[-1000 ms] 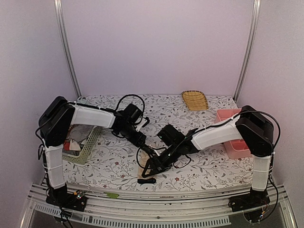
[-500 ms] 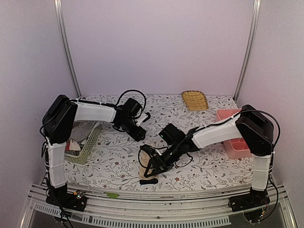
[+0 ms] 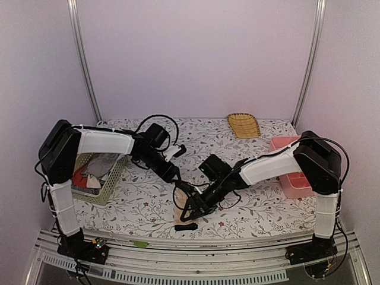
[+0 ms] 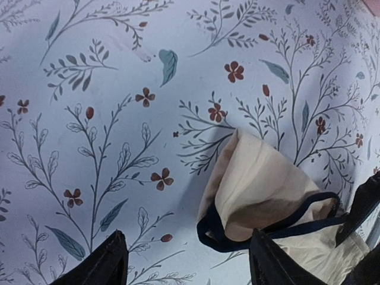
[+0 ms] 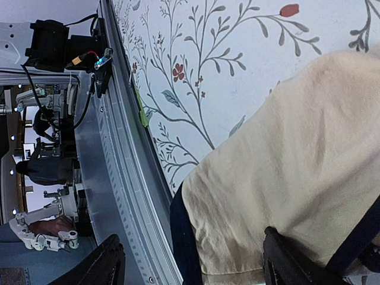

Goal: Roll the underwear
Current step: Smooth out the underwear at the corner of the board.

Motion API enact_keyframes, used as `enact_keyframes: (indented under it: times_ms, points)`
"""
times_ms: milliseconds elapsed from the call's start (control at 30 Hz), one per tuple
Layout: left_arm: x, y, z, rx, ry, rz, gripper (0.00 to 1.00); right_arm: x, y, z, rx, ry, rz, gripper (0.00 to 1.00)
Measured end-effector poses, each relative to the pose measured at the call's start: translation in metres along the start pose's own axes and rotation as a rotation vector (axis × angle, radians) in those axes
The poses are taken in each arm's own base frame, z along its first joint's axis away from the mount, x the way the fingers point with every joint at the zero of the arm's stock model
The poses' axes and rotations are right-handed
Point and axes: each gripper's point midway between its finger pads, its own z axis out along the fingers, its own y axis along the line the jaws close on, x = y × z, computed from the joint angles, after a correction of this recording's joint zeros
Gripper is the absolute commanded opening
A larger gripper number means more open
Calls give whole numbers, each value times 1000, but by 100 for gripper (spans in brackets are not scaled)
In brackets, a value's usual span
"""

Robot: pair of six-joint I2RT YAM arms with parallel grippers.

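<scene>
The beige underwear (image 3: 179, 214) with black edging lies crumpled on the flowered cloth near the table's front edge. A black strip of it (image 3: 186, 226) sticks out at the front. In the left wrist view the underwear (image 4: 261, 190) shows a folded-up flap with a black hem. My left gripper (image 4: 190, 270) is open just behind it, one finger (image 4: 279, 261) at the hem; from above it (image 3: 174, 176) sits behind the cloth. My right gripper (image 5: 196, 267) is open, its fingers spread over the beige cloth (image 5: 285, 172); in the top view it (image 3: 191, 206) hovers low at the cloth's right side.
A green basket (image 3: 111, 178) with other clothes stands at the left. A pink bin (image 3: 284, 145) stands at the right and a yellow woven tray (image 3: 243, 125) at the back. The metal front rail (image 5: 124, 196) runs just past the underwear.
My left arm's elbow has swung left; its gripper lifted back and came down again behind the underwear. My right gripper has stayed over the cloth, shifting slightly.
</scene>
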Motion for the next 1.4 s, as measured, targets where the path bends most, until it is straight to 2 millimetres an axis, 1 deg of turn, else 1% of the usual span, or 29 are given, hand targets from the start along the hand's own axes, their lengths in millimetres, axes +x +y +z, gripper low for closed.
enact_keyframes:
  times_ms: [100,200,300,500,633,767,833,867,933,967,1033,1067,1133,1200,1267,1400]
  points:
    - [10,4,10,-8,40,-10,70,0,0,0,-3,2,1,80]
    - [19,13,25,-33,85,-17,69,1,0,1,-9,5,3,80]
    - [9,19,30,-59,77,-5,69,1,1,1,-16,11,5,80]
    - [-4,38,40,-143,82,25,68,2,2,3,-33,23,4,80]
    - [-10,53,42,-216,88,48,68,0,4,4,-43,38,8,80]
    - [-13,61,40,-259,89,57,69,0,4,5,-46,49,6,80]
    - [-13,60,40,-256,87,58,70,0,5,5,-48,54,6,80]
    - [-14,57,40,-238,75,62,70,0,5,5,-49,56,4,80]
    - [-9,47,35,-187,67,66,70,-1,5,5,-48,60,3,80]
    - [-6,41,30,-160,64,71,70,-2,4,4,-46,61,5,80]
    - [-8,30,18,-120,39,86,72,-3,3,4,-44,65,4,80]
    - [-12,24,8,-102,16,99,72,-3,2,3,-44,68,4,80]
    - [-20,17,-5,-93,-23,126,74,-2,2,3,-47,71,0,80]
    - [-25,12,-13,-96,-50,152,75,-2,2,2,-50,74,-5,80]
    - [-22,11,-13,-103,-49,169,75,-1,2,2,-52,76,-10,80]
    - [-11,8,-3,-138,-15,196,75,-2,2,2,-62,79,-9,80]
